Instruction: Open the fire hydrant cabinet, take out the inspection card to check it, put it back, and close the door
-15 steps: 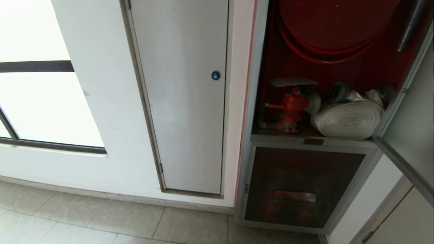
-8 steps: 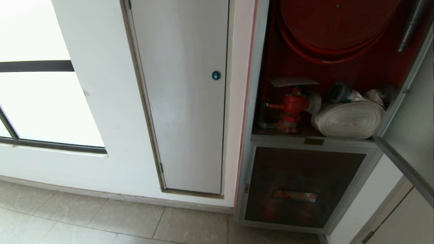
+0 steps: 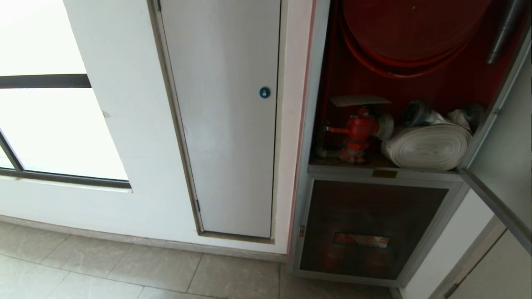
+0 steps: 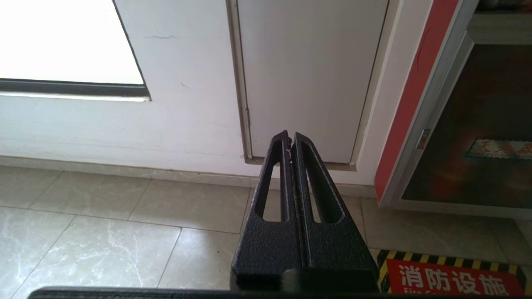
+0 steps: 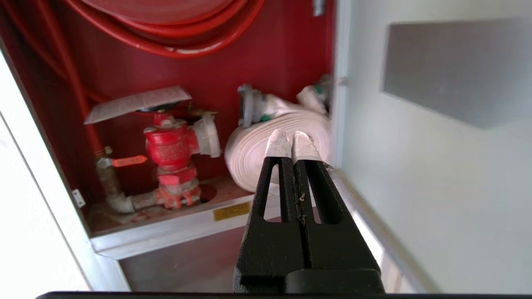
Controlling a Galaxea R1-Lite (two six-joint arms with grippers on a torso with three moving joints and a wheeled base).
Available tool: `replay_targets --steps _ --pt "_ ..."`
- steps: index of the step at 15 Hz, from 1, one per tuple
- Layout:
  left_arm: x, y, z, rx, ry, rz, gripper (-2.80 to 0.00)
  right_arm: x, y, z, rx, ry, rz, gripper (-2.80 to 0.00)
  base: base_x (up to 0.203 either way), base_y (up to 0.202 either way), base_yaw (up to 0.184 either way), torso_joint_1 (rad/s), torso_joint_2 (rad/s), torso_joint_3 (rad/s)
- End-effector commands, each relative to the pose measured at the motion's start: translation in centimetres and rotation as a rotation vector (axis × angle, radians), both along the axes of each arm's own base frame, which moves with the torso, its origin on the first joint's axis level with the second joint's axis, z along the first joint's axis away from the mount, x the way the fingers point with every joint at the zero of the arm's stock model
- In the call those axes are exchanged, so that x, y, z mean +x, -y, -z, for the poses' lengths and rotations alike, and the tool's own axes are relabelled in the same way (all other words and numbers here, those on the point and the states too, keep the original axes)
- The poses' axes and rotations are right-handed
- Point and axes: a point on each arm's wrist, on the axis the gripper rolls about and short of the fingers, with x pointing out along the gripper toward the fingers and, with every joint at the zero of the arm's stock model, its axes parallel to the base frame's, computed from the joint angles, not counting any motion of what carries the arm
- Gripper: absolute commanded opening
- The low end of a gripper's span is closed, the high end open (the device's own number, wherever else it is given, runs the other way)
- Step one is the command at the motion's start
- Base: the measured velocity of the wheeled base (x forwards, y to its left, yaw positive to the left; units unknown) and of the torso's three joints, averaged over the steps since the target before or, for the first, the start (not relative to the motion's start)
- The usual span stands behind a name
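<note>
Nothing shifted in head view, inspection card [image 3: 360, 100] lying crosswise atop valve [image 3: 360, 132]

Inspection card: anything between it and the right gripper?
Nothing visible. The door is swung open, and the inspection card lies exposed on top of the red valve. The right gripper, shut and empty, sits outside the cabinet in front of the rolled hose.

open fire hydrant cabinet [image 3: 316, 124], inspection card [image 3: 359, 100] atop red valve [image 3: 358, 133], white rolled hose [image 3: 428, 145]

Black slotted fingers [image 5: 276, 182] (white-tipped right) — textured.
</note>
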Motion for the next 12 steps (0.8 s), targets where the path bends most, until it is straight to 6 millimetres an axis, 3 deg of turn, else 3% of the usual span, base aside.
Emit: replay_targets --steps 1,6,9,12 --pt "0.0 0.0 0.0 0.0 -0.001 0.0 -2.8 -5.5 -0.2 0.0 -0.037 0.106 0.008 -2.8 0.0 0.0 0.0 0.0 0.0 0.0" --pt "0.0 0.0 0.0 0.0 -0.002 0.0 -2.8 -12.9 -0.5 3.0 -0.106 0.093 -0.021 -2.8 0.0 0.0 0.0 0.0 0.0 0.0" --pt "0.0 0.0 0.0 0.0 -0.002 0.0 -2.8 -16.7 -0.8 7.0 -0.139 -0.043 -0.127 -2.8 0.0 0.0 0.0 0.0 0.0 0.0" --pt "0.0 0.0 0.0 0.0 -0.001 0.0 -2.8 -18.4 -1.1 11.1 -0.162 -0.143 -0.304 -2.8 0.0 0.0 0.0 0.0 0.0 0.0"
